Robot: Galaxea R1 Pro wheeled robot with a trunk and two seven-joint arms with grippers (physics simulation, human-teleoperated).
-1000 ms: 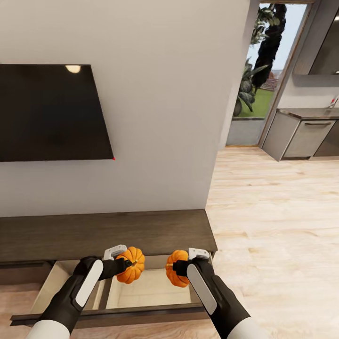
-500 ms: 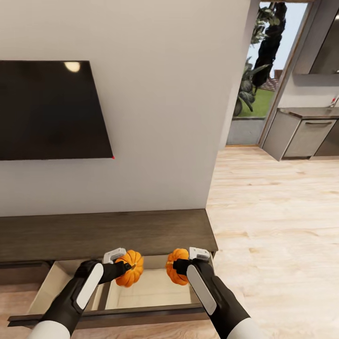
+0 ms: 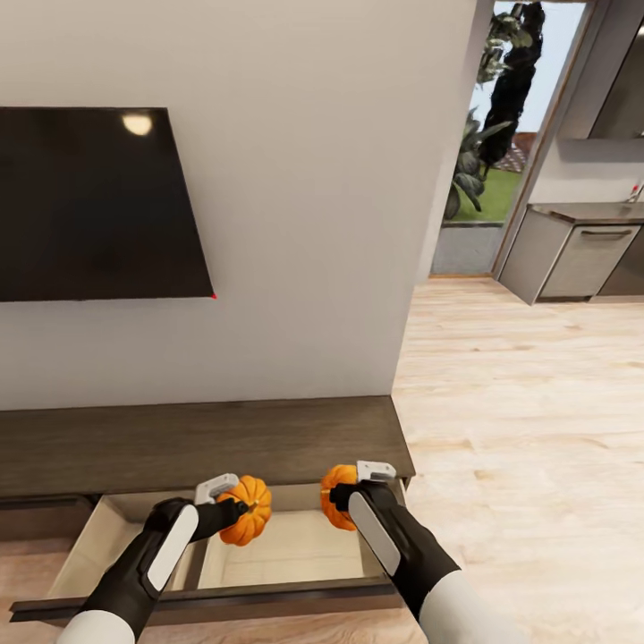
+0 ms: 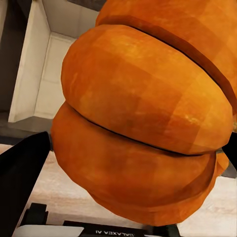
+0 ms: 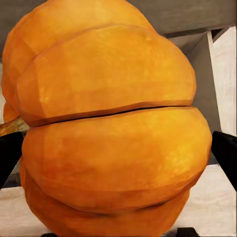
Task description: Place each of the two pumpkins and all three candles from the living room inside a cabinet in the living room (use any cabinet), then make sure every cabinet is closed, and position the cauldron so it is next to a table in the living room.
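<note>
You are operating in a home living room: a wall-mounted television [image 3: 94, 204] is hanging above a long low cabinet [image 3: 206, 443], pale wood flooring [image 3: 519, 402] is running toward grey kitchen units [image 3: 572, 255] beside a garden door [image 3: 501, 125].

Two ribbed orange pumpkins, one [image 3: 247, 522] left, one [image 3: 337, 506] right, hung over the dark cabinet's [image 3: 206, 443] open pale drawer [image 3: 286, 546], apart
</note>
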